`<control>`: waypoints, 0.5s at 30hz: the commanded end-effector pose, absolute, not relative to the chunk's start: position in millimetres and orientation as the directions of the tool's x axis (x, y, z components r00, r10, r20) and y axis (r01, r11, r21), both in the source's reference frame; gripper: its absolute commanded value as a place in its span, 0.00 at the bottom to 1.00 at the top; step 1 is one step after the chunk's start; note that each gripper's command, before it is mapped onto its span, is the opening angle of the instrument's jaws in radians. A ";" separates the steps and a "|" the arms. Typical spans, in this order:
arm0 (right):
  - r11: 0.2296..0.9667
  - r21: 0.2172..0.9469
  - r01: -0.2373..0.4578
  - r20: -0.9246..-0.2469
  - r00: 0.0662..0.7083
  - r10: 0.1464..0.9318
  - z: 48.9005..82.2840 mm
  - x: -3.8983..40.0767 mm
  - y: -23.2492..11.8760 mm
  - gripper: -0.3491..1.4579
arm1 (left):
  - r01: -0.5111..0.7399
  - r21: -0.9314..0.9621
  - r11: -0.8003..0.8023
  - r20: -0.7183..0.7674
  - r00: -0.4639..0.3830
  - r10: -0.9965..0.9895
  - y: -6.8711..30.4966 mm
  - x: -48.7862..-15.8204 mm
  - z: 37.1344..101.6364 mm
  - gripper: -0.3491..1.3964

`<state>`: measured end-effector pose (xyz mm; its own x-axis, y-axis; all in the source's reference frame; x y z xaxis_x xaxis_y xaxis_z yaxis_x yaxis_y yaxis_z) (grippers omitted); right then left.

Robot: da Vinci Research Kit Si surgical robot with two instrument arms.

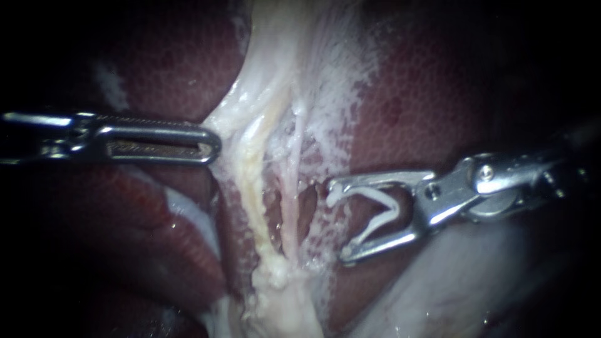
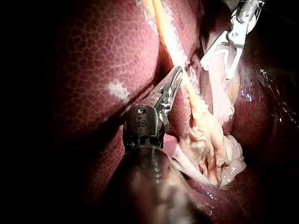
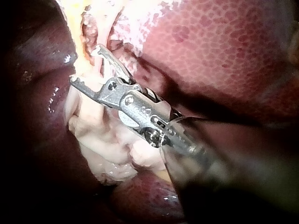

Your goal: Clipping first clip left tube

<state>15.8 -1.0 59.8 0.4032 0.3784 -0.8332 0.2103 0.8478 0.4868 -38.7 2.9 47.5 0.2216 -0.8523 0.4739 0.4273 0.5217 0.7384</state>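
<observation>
**Open clip waited just short of the left tube**

From where I stood, the right instrument (image 1: 337, 220) had its jaws spread wide. A white clip (image 1: 383, 209) sat between them, seated against both jaws and open in a V. Its mouth faced the strands of tissue but enclosed nothing yet.

The left tube (image 1: 250, 181) was the thicker, yellowish cord running down the middle of the pale membrane (image 1: 332, 75) over the liver (image 1: 163, 56). A thinner pinkish strand (image 1: 290, 213) lay just beside it, between the tube and the clip's tips. The tube ended low down in a small fatty lump (image 1: 275, 272).

The left instrument (image 1: 210, 144) had its jaws lying together, with the tip against the membrane's edge beside the tube. I could not tell whether a thin fold was caught there.

The tube looked soft, wet and slippery, and I judged it would flatten or tear under a hard pull. The bare stretch above the fatty lump seemed the place to take it, where a dark window showed beside it. To my eye the clip would have to pass the thin strand and straddle the yellow cord squarely, since a glancing closure could slip off or catch the neighbour too.
</observation>
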 end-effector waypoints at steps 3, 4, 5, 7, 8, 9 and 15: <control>0.837 0.501 0.219 -0.826 0.409 0.387 61.0 16.9 -1.9 0.52 | 0.429 0.738 0.522 0.474 0.222 -0.852 2.8 -38.8 47.3 0.00; 0.837 0.499 0.223 -0.828 0.409 0.384 61.3 17.2 -2.2 0.52 | 0.429 0.737 0.522 0.474 0.221 -0.852 2.8 -38.8 47.3 0.00; 0.836 0.502 0.222 -0.826 0.410 0.387 61.7 17.5 -2.5 0.52 | 0.429 0.737 0.522 0.474 0.221 -0.852 2.8 -38.8 47.2 0.00; 0.832 0.509 0.223 -0.822 0.414 0.392 62.4 18.1 -3.0 0.52 | 0.430 0.737 0.522 0.474 0.221 -0.852 2.7 -38.8 47.1 0.00; 0.829 0.512 0.223 -0.820 0.415 0.395 62.6 18.4 -3.2 0.52 | 0.430 0.737 0.522 0.474 0.221 -0.852 2.6 -38.9 47.1 0.00; 0.829 0.511 0.227 -0.821 0.415 0.392 63.0 18.6 -3.4 0.52 | 0.430 0.737 0.521 0.474 0.221 -0.852 2.6 -38.9 47.0 0.00; 0.819 0.523 0.236 -0.813 0.426 0.396 64.4 19.6 -4.0 0.52 | 0.432 0.736 0.521 0.474 0.220 -0.852 2.5 -39.0 46.8 0.00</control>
<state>19.7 -4.0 64.6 0.4263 0.3962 -0.8132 0.2368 0.8188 0.5230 -39.0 2.4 46.8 0.2197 -0.8525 0.4742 0.4313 0.5209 0.7366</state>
